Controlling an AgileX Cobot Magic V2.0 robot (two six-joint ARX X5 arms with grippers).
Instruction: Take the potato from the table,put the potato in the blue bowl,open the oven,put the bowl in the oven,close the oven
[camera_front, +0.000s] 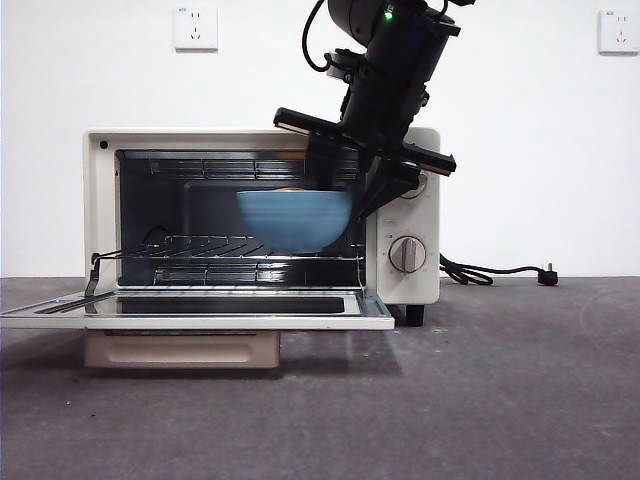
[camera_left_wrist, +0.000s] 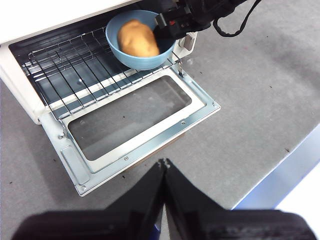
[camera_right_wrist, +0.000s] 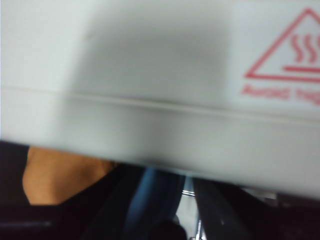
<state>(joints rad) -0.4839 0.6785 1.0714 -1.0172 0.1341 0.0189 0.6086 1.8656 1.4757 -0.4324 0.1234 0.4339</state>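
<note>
The oven (camera_front: 262, 235) is standing at the centre-left of the front view, its door (camera_front: 200, 308) lying folded down flat toward the camera, with the beige bar handle (camera_front: 182, 349) showing beneath the door's front edge. The blue bowl (camera_front: 294, 220) is sitting in the right half of the oven opening, just above the wire rack (camera_front: 210, 246); whether it is resting on the rack or hanging slightly over it cannot be told. In the left wrist view, the bowl (camera_left_wrist: 141, 41) is appearing at the upper centre of the frame, at the rack's (camera_left_wrist: 75, 70) front corner, and the potato (camera_left_wrist: 137, 38) is lying inside it, filling much of the hollow.

The right gripper (camera_front: 350, 190) is reaching down from the top centre of the front view, big and dark, its jaws opening around the bowl's right rim. In the right wrist view, the oven's white top panel (camera_right_wrist: 160, 85) is filling most of the frame, blurred, with a red heat-warning triangle (camera_right_wrist: 295, 50) at the upper right; below it, the bowl's blue wall (camera_right_wrist: 155, 195) is running between the two dark jaws, and the potato (camera_right_wrist: 60, 175) is showing at the lower left.

The left gripper (camera_left_wrist: 164, 167) is hanging over the dark grey table (camera_left_wrist: 250, 100), near the open door (camera_left_wrist: 132, 122), its jaws pressed together with nothing between them. At the right of the front view, the black cord (camera_front: 495, 272) is lying on the table (camera_front: 480, 390) beside the oven, under a wall socket (camera_front: 618, 30).
</note>
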